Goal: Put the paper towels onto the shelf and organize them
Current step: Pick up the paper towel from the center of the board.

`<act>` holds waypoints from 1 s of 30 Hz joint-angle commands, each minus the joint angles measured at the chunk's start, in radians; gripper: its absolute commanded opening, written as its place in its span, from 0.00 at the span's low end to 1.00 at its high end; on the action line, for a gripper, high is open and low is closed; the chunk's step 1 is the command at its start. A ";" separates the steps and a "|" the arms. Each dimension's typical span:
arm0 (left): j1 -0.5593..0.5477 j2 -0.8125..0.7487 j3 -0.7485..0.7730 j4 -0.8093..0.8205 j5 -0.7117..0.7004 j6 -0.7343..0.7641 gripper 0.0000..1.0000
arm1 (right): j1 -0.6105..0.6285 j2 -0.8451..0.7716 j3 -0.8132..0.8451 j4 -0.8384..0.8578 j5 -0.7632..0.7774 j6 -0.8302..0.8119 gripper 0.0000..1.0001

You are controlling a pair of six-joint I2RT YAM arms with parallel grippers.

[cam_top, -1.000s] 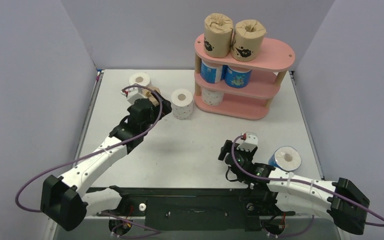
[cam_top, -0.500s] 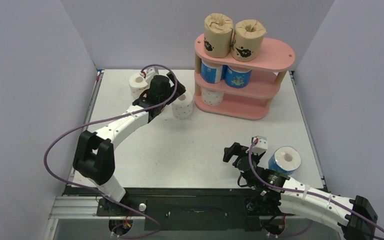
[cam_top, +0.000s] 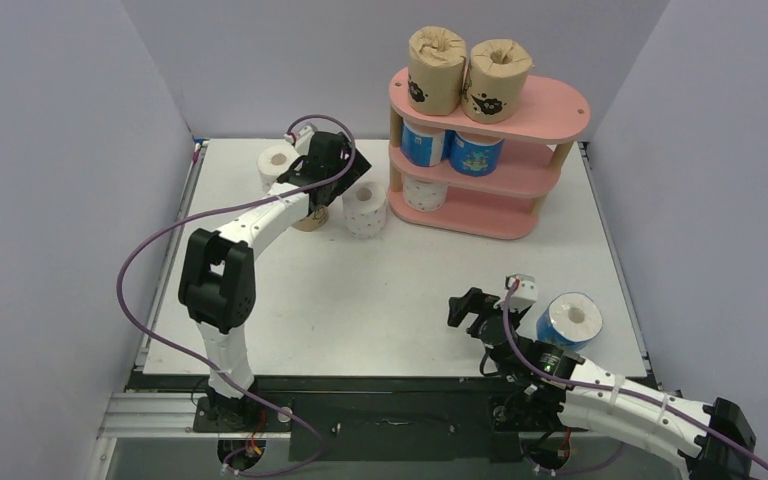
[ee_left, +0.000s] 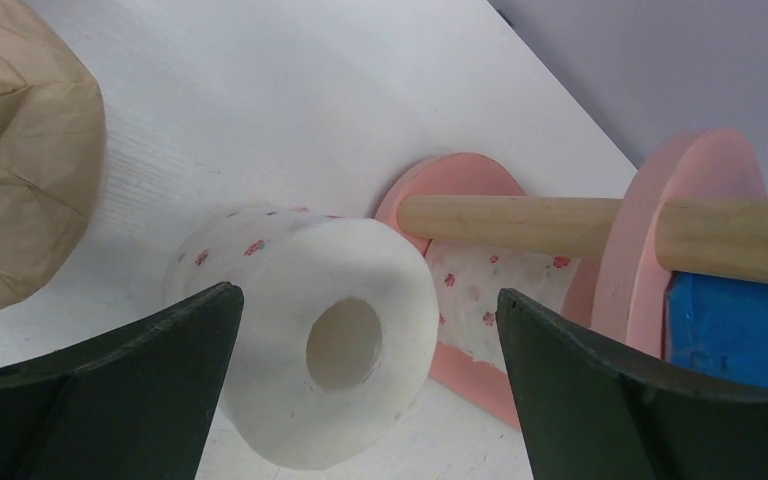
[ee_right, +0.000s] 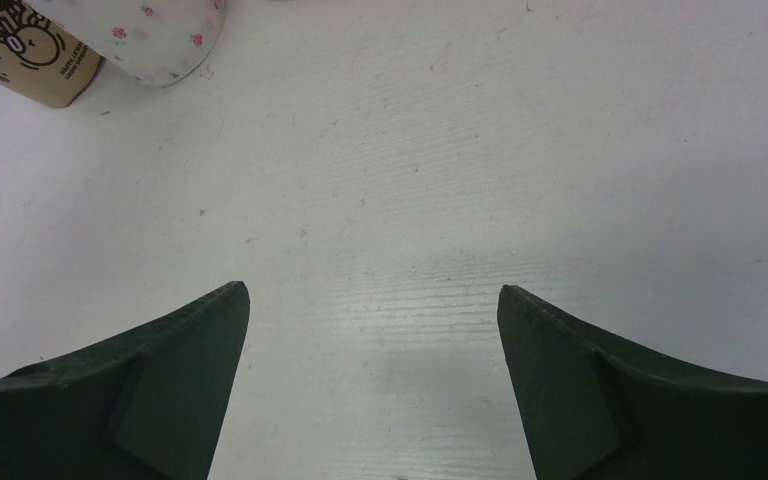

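Back-left on the bench (cam_top: 380, 300): left gripper (cam_top: 345, 172) spread wide, holding nothing, above and just beside the white pink-dot roll (cam_top: 365, 207). Its wrist view frames that roll (ee_left: 310, 330) between the open fingers (ee_left: 160, 350), no contact visible. Loose brown roll (cam_top: 310, 217) and second white roll (cam_top: 280, 162) sit close by. Right gripper (cam_top: 470, 305) wide open, empty, over bare bench at the front; loose blue roll (cam_top: 570, 320) just beside it. Shelf (cam_top: 550, 105): top-tier brown rolls (cam_top: 437, 55) x2, mid-tier blue rolls (cam_top: 475, 153) x2, bottom-tier dotted roll (cam_top: 425, 192) x1.

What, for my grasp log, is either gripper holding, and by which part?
Nothing. The left gripper is open, facing the white dotted roll; the right gripper is open above the table.
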 commanded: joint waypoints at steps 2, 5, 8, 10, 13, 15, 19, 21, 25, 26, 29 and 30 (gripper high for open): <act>-0.002 0.035 0.080 -0.076 0.001 0.016 0.95 | -0.003 -0.057 -0.027 0.012 0.012 -0.011 0.90; -0.006 0.023 0.080 -0.119 -0.019 0.036 0.93 | -0.003 -0.055 -0.027 0.019 0.008 -0.015 0.90; -0.012 0.005 0.076 -0.161 -0.061 0.080 0.93 | -0.003 -0.040 -0.027 0.028 0.004 -0.020 0.90; -0.015 -0.008 0.067 -0.168 -0.079 0.108 0.92 | -0.003 -0.033 -0.026 0.031 0.003 -0.022 0.90; -0.024 -0.011 0.073 -0.174 -0.089 0.156 0.87 | -0.003 -0.033 -0.034 0.044 0.002 -0.024 0.89; -0.029 0.006 0.097 -0.201 -0.097 0.181 0.83 | -0.003 -0.036 -0.035 0.047 0.004 -0.027 0.89; -0.043 0.024 0.102 -0.212 -0.108 0.198 0.74 | -0.003 -0.048 -0.040 0.043 0.003 -0.024 0.88; -0.052 0.023 0.095 -0.201 -0.120 0.202 0.72 | -0.004 -0.055 -0.044 0.044 0.003 -0.023 0.88; -0.058 0.041 0.104 -0.204 -0.127 0.210 0.70 | -0.003 -0.057 -0.045 0.046 0.001 -0.025 0.87; -0.058 0.051 0.109 -0.209 -0.127 0.211 0.70 | -0.003 -0.056 -0.045 0.046 0.001 -0.026 0.87; -0.058 0.067 0.112 -0.211 -0.124 0.213 0.70 | -0.003 -0.056 -0.046 0.046 0.001 -0.025 0.87; -0.058 0.074 0.113 -0.210 -0.123 0.213 0.69 | -0.003 -0.056 -0.045 0.047 0.001 -0.024 0.87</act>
